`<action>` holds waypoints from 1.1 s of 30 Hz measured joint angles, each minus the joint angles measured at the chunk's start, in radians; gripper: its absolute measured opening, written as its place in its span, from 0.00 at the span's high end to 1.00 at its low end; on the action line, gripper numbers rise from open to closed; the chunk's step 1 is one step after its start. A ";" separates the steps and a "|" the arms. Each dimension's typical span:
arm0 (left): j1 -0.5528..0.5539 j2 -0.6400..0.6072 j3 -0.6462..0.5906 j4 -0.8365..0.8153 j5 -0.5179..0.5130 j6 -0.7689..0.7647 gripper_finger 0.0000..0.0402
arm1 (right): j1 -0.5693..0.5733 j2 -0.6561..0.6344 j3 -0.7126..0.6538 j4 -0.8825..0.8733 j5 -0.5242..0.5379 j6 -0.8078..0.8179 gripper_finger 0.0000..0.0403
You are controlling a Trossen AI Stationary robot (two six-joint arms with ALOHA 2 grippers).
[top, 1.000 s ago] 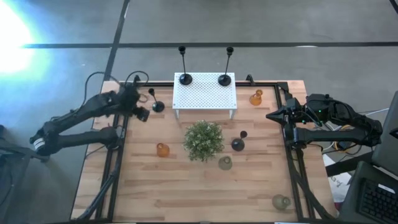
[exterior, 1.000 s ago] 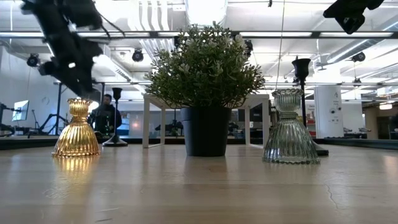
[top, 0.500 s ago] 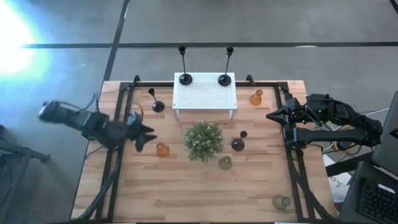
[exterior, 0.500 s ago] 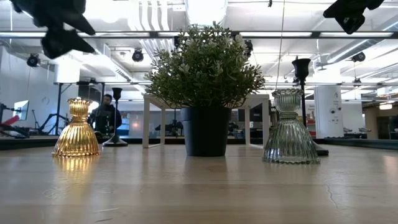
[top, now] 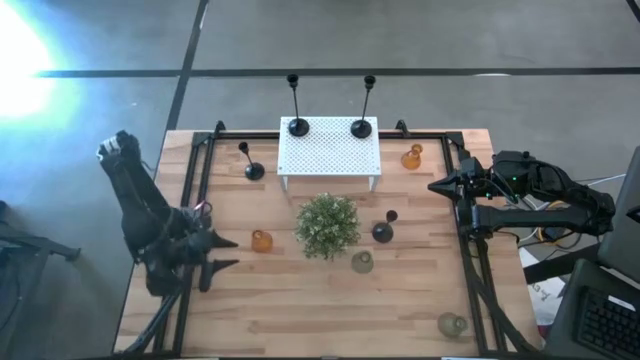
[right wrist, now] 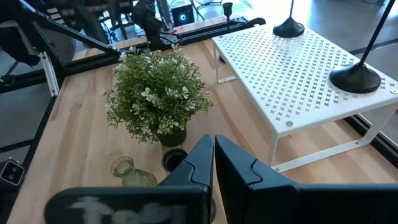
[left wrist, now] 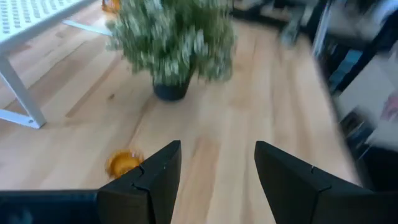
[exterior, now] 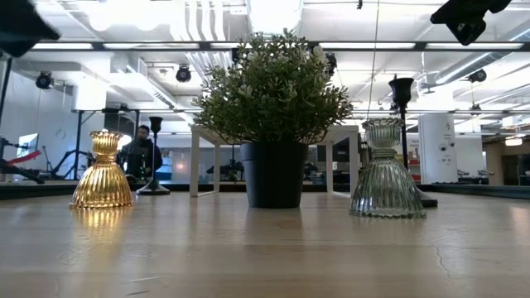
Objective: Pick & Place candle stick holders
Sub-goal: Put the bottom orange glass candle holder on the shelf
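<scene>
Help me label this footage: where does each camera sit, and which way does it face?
High: overhead, straight down on the table; both arms show.
Low: table height, level past the plant into the room; arm parts at the top corners.
Left wrist: over the open left gripper toward the plant and an amber holder.
Right wrist: over the shut right gripper toward the plant and white stand.
All four share the plant.

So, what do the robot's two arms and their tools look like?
Both arms are dark, jointed links. The left tool ends in two black, wedge-shaped fingers with angular, faceted surfaces. The right tool has the same black fingers. Black cables run along the right arm, with a small green light.
</scene>
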 joint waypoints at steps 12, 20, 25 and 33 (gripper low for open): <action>0.019 0.156 -0.132 0.000 0.055 -0.261 0.48 | 0.000 0.000 0.000 0.000 0.000 0.000 0.97; 0.053 0.187 -0.255 0.068 0.014 -0.393 0.48 | 0.000 0.000 0.000 0.000 0.000 0.000 0.97; 0.086 0.194 -0.313 0.171 -0.009 -0.353 0.48 | 0.000 0.000 0.000 0.000 0.000 0.000 0.97; 0.180 0.195 -0.373 0.309 -0.038 -0.234 0.48 | 0.000 0.000 0.000 0.000 0.000 0.000 0.97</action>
